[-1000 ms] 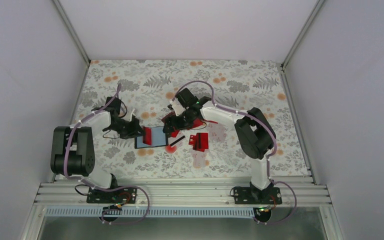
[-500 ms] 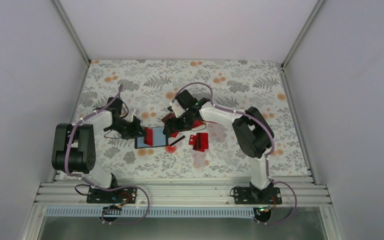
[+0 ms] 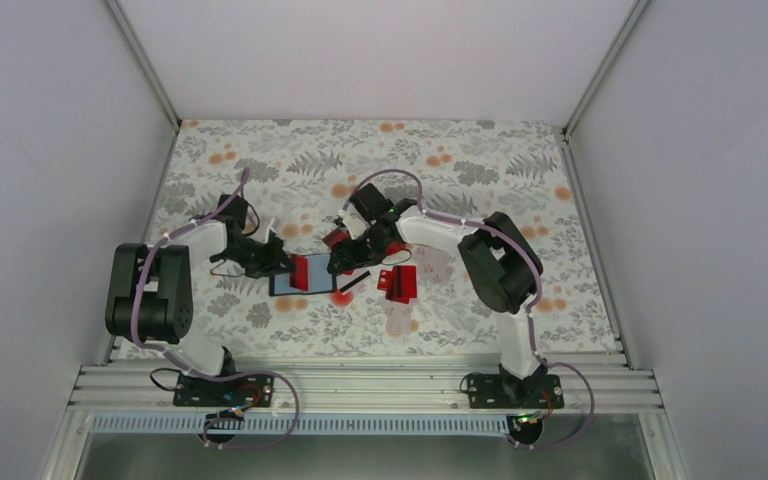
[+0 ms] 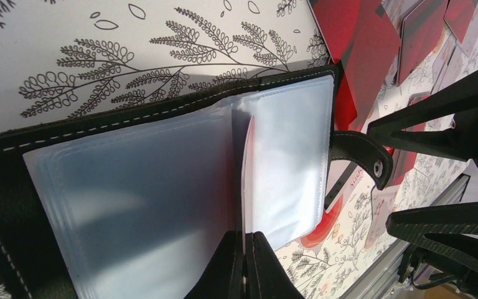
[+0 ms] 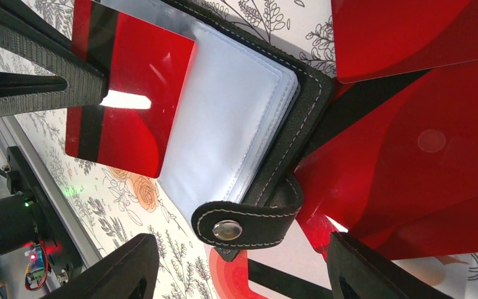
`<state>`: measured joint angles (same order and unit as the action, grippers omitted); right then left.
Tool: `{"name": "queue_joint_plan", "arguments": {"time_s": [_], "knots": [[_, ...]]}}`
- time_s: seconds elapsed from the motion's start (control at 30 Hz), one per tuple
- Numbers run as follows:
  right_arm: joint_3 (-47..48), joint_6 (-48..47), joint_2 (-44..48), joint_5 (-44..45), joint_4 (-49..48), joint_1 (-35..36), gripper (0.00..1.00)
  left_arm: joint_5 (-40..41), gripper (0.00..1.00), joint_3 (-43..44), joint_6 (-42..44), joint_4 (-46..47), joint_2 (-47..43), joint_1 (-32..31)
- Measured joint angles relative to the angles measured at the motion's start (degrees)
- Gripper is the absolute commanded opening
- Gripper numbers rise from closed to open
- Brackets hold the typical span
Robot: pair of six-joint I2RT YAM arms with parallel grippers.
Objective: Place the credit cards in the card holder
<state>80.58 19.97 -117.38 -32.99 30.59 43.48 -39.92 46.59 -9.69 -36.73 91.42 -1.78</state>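
While my left gripper [image 4: 247,240] is clamped on one credit card [image 5: 131,93] at the fold of the open card holder [image 4: 131,187], mid-table [image 3: 260,160], my right gripper [image 5: 239,274] hangs spread over the strap [image 5: 249,225]. Loose cards [image 3: 400,282] lie just right, with plenty of room toward every table edge.

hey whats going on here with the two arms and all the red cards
The arms are loading credit cards into a card holder that lies open, its clear sleeves showing. The left pincer is shut on a red card with a black stripe, holding it on edge over the sleeves; whether it sits in a sleeve is unclear. The right pincer is open over the holder's snap strap, with loose red cards just beside.
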Motion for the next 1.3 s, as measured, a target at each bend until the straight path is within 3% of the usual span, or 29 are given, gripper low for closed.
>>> {"name": "queue_joint_plan", "arguments": {"time_s": [1.3], "knots": [[-0.63, 0.00, -0.68, -0.94, -0.42, 0.00, 0.68, 3.87, 0.02, 1.18, 0.02, 0.46, 0.81, -1.99]]}}
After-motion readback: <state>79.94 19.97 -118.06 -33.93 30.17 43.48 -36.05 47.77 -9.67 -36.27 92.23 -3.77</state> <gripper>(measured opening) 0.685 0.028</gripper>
